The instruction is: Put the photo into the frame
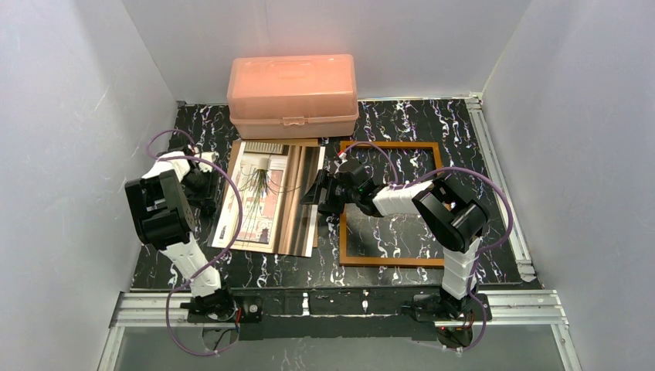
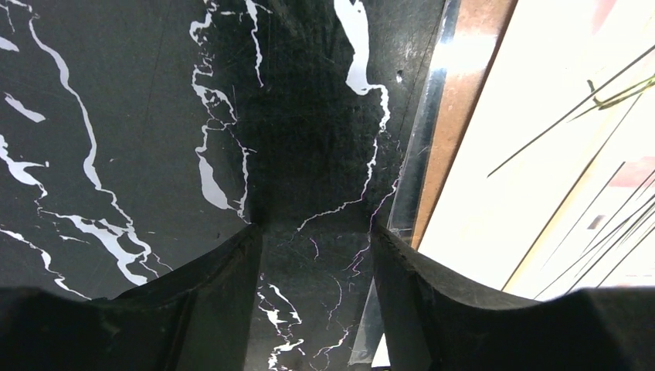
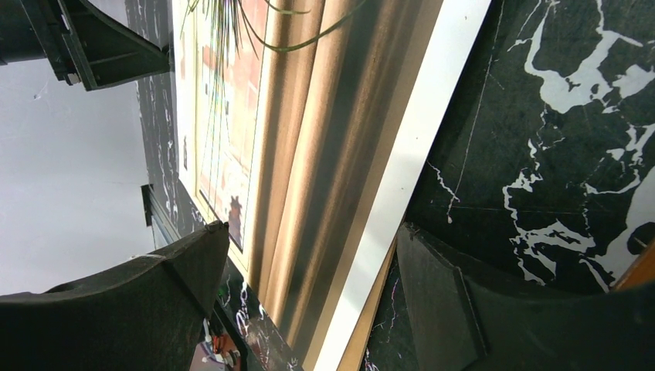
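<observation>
The photo [image 1: 266,197], beige-pink with a dark spidery plant, lies face up left of centre on a brown backing board [image 2: 463,100]. The frame [image 1: 390,261], a thin orange-brown border, lies flat to its right with bare table inside. My right gripper [image 1: 318,189] is open at the photo's right edge. In the right wrist view the photo [image 3: 324,154] and its white margin run between the spread fingers of that gripper [image 3: 313,232]. My left gripper [image 1: 202,185] is open beside the photo's left edge; in the left wrist view only table shows in this gripper [image 2: 317,263], the photo [image 2: 541,154] to its right.
A pink translucent plastic box [image 1: 292,94] stands at the back, just behind the photo and the frame's far left corner. A clear sheet [image 2: 421,154] sticks out along the board's left edge, under my left gripper's right finger. White walls close in the black marbled table [image 1: 479,154].
</observation>
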Motion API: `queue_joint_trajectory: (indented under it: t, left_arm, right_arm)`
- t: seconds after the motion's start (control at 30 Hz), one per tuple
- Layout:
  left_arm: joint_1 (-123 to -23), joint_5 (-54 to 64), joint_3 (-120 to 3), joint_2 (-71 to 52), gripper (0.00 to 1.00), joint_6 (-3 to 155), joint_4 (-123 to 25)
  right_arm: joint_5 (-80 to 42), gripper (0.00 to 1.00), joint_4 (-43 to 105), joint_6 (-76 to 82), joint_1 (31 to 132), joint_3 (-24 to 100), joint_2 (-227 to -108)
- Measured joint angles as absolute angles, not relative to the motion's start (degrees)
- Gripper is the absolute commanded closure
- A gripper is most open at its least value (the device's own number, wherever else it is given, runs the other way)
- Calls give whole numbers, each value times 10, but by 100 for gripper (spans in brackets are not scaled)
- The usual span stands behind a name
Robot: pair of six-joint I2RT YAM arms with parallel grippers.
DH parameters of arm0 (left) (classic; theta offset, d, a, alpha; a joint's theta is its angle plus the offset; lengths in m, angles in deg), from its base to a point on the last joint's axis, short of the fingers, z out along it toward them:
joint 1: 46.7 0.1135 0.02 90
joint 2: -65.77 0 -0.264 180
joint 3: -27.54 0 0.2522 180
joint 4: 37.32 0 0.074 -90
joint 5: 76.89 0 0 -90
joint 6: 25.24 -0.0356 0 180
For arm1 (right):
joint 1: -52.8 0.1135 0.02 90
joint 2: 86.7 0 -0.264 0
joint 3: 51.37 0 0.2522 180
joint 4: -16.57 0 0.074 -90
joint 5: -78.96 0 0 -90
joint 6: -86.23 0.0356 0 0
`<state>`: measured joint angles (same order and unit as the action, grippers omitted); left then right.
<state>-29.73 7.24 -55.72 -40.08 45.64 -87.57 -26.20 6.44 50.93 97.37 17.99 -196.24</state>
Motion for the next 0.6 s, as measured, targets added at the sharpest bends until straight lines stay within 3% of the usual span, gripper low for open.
queue_joint_trajectory:
  t: [0.6]
  left_arm:
    - [-289,21,-586,-418,50,437,-906]
  right_arm:
    - [-262,12,55,515,975,176,-1963]
